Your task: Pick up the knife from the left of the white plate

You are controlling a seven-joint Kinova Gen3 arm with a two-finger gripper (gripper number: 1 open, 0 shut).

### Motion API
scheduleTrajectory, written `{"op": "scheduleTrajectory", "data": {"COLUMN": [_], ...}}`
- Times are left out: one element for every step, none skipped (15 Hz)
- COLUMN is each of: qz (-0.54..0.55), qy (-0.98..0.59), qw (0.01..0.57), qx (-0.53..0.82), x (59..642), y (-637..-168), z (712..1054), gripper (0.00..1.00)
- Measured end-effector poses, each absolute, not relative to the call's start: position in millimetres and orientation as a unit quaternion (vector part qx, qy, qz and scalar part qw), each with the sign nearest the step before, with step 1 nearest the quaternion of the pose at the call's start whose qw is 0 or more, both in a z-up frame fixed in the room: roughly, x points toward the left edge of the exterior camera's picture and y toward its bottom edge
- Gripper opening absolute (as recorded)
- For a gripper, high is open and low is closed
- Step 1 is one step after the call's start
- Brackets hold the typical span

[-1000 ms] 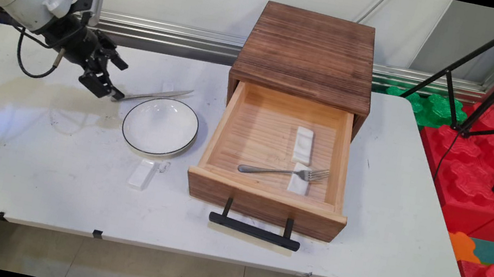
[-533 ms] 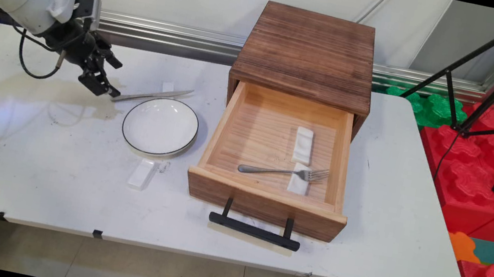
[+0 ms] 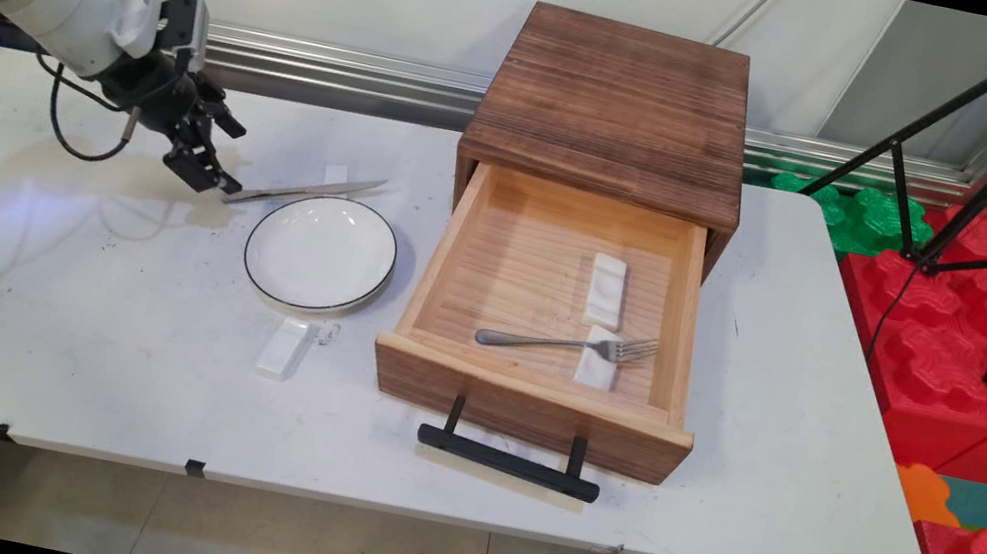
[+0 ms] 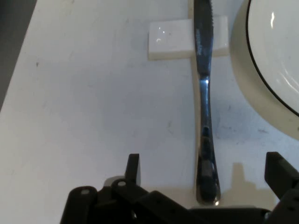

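No lettering, label, brand or number is showing legibly anywhere; faint marks on the knife (image 4: 203, 51) blade are reading as nothing.

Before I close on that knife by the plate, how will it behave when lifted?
The knife looks like polished metal, so probably stiff but slippery between the open gripper fingers. Its blade rests on a white block, handle on the table; gripped at the handle end, it may droop. Nudged sideways, it could slide against the plate.
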State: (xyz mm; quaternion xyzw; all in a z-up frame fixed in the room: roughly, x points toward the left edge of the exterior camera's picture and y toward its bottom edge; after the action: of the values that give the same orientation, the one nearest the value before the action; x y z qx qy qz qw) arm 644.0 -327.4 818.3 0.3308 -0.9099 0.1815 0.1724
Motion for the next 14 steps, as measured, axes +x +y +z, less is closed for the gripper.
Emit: {"op": "scheduleTrajectory", "data": {"qz": [0.181,0.181,0.180,0.180,0.179,0.179,0.178,0.176,0.173,0.172,0.170,0.169,0.167,0.166], "qy": [-0.910,-0.911,-0.910,-0.910,-0.910,-0.910,-0.910,-0.910,-0.910,-0.911,-0.912,-0.913,-0.915,-0.916], "qw": [0.174,0.177,0.182,0.186,0.190,0.193,0.197,0.200,0.203,0.204,0.204,0.204,0.203,0.203], "qx": [0.329,0.327,0.325,0.323,0.322,0.321,0.320,0.318,0.316,0.314,0.312,0.309,0.307,0.305], "x": [644.0,643.9,642.8,641.4,639.7,638.4,636.5,634.5,632.4,631.3,630.6,630.1,629.7,629.9], "y": [-329.7,-332.7,-336.7,-341.0,-344.9,-347.4,-350.8,-354.1,-358.0,-360.4,-362.4,-364.4,-366.2,-367.4], "z": [816.1,812.7,808.9,805.3,802.5,800.8,798.2,795.0,791.5,788.9,786.4,783.9,781.5,779.7], "gripper": [1.00,1.00,1.00,1.00,1.00,1.00,1.00,1.00,1.00,1.00,1.00,1.00,1.00,1.00]}}
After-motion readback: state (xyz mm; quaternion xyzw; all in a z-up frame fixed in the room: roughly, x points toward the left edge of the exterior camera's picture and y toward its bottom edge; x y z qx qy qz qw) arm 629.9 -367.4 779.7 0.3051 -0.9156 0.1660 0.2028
